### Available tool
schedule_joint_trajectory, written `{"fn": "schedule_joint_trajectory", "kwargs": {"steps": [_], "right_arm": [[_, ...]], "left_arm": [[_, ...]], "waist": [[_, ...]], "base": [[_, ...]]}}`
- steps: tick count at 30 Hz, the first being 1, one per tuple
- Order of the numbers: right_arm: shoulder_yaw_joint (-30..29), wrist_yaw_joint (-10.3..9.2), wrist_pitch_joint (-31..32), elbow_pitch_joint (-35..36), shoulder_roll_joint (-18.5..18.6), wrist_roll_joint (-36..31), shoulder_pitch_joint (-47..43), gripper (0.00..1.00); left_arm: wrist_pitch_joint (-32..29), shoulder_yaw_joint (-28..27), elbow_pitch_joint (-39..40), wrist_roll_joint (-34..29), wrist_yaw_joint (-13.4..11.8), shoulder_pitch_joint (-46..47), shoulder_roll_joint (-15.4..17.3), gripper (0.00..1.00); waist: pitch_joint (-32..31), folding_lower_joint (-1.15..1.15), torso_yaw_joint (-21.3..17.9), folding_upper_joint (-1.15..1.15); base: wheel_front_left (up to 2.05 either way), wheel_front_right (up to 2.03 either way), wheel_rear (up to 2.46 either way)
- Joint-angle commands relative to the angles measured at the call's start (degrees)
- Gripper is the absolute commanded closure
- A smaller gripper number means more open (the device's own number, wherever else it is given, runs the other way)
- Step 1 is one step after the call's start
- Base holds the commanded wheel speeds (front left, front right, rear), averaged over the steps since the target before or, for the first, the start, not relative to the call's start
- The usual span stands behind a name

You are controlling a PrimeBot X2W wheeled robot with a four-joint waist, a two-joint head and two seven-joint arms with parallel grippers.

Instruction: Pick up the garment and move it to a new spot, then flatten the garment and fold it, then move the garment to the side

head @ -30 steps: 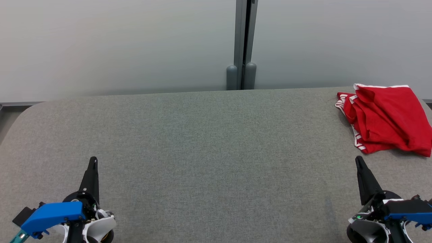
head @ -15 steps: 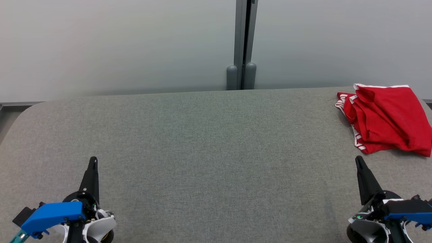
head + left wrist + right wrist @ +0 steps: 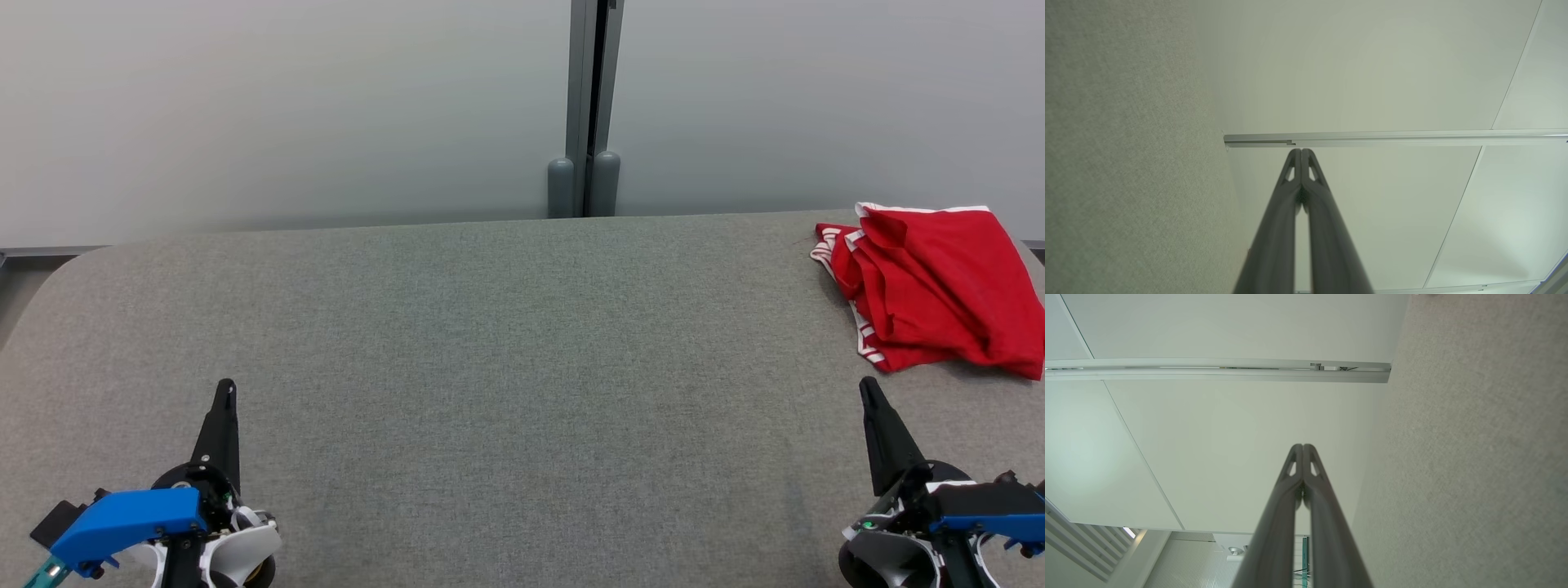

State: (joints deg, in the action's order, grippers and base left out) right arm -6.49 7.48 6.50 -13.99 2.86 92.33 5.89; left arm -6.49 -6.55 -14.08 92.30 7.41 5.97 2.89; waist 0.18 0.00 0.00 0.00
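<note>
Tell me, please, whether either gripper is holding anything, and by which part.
Nothing is held. The left gripper and the right gripper have their jaws shut and empty, and the red garment lies apart on the table.

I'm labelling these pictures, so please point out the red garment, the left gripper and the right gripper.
red garment (image 3: 939, 286), head view, middle of the crumpled cloth
left gripper (image 3: 226, 386), head view, tip of the shut fingers
right gripper (image 3: 867, 385), head view, tip of the shut fingers

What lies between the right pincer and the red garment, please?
A short stretch of bare grey table, seen in the head view; the right pincer sits just short of the garment.
</note>
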Motion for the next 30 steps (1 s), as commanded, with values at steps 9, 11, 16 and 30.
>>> {"fn": "schedule_joint_trajectory", "kwargs": {"steps": [9, 11, 16, 30], "right_arm": [[-0.12, 0.02, 0.20, -0.10, -0.03, 0.17, 0.68, 1.00], [-0.12, 0.02, 0.19, -0.10, -0.03, 0.17, 0.68, 1.00], [-0.12, 0.02, 0.20, -0.10, -0.03, 0.17, 0.68, 1.00], [-0.11, 0.02, 0.20, -0.10, -0.03, 0.18, 0.67, 1.00]], "left_arm": [[-0.23, -0.08, 0.02, 0.22, 0.25, 0.60, -0.13, 1.00], [-0.23, -0.08, 0.02, 0.22, 0.25, 0.60, -0.13, 1.00], [-0.23, -0.08, 0.02, 0.22, 0.25, 0.60, -0.13, 1.00], [-0.23, -0.07, 0.02, 0.21, 0.25, 0.60, -0.13, 1.00]], "waist": [[0.00, 0.00, 0.00, 0.00], [0.00, 0.00, 0.00, 0.00], [0.00, 0.00, 0.00, 0.00], [0.00, 0.00, 0.00, 0.00]], "base": [[0.00, 0.00, 0.00], [0.00, 0.00, 0.00], [0.00, 0.00, 0.00], [0.00, 0.00, 0.00]]}}
